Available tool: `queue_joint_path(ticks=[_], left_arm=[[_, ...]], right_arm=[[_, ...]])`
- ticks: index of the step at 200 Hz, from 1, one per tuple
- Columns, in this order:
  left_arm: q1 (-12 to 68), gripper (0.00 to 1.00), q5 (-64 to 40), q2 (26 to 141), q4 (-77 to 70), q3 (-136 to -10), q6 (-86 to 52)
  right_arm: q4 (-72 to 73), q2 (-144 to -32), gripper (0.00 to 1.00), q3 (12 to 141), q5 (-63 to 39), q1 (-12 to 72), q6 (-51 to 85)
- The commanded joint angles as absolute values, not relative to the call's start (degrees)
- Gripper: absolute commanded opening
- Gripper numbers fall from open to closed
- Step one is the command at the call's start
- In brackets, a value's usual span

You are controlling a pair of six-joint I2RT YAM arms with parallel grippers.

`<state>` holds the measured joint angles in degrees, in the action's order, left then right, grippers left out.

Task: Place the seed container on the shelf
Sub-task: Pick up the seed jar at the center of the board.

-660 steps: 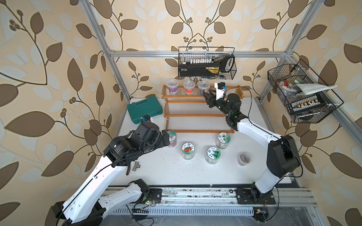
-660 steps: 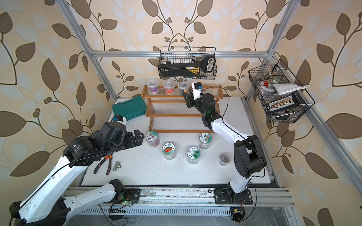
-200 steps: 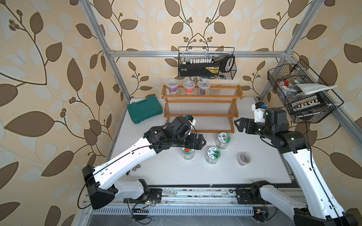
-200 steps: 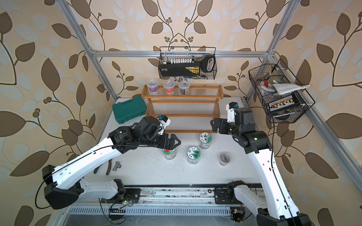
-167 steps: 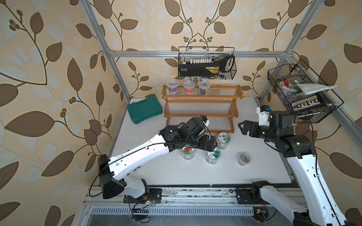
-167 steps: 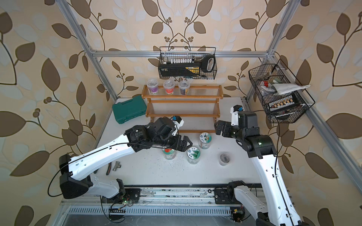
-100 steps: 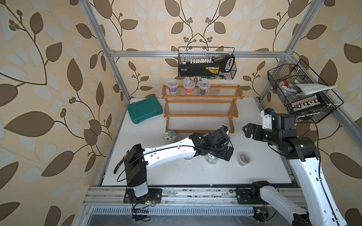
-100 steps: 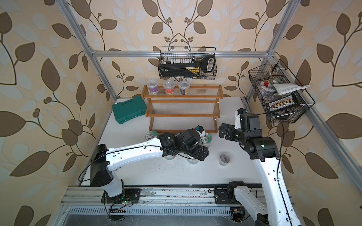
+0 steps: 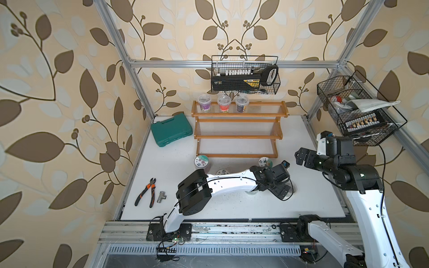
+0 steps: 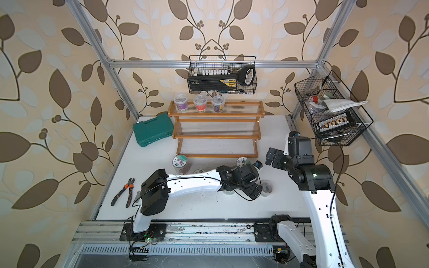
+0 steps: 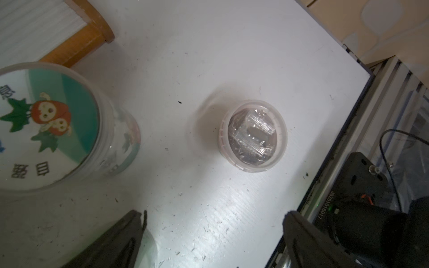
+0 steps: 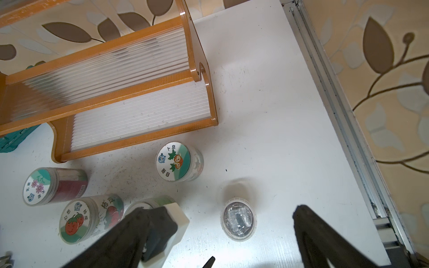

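The seed container (image 11: 253, 135) — a small round tub of clear plastic with a snap lid and crinkled, shiny film inside — stood upright on the scuffed white table (image 11: 209, 58), well apart from the shelf (image 9: 239, 114), off its right front corner. The shelf was an orange-brown wooden stepped rack with curved side panels and clear ribbed tiers. Three similar clear cups (image 9: 224, 105), filled purple, red and dark, lined the left of its top tier. The left gripper (image 9: 279, 189) hung near the tub, its black fingers (image 11: 125, 234) spread wide and holding nothing. In the left wrist view the tub lay ahead of the tips, untouched. The right gripper (image 9: 301, 157) hovered near the table's right edge, jaws equally wide and empty. Between tub and rack stood a taller clear jar (image 12: 176, 161) with a cartoon-fruit paper lid — the nearest thing in the way. A flower-lidded jar (image 9: 201, 161) sat at the rack's left foot. Farther left lay a green tool case (image 9: 171, 131), orange-handled pliers (image 9: 147, 195) and a metal tee fitting (image 9: 161, 197).
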<state>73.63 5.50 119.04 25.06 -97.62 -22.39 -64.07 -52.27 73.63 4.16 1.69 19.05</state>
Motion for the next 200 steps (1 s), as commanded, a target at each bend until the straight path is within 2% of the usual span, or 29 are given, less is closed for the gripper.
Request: queue_joint_path(ticks=[1, 200], left_arm=[[74.4, 0.98, 5.5, 120.6, 23.2, -100.8, -17.7], [75.3, 0.98, 4.9, 137.1, 30.5, -120.7, -9.9]], right_arm=[[-65.2, -51.8, 0.99, 75.6, 5.0, 0.9, 18.7], [-63.8, -51.9, 0.99, 73.5, -0.6, -3.7, 16.9]])
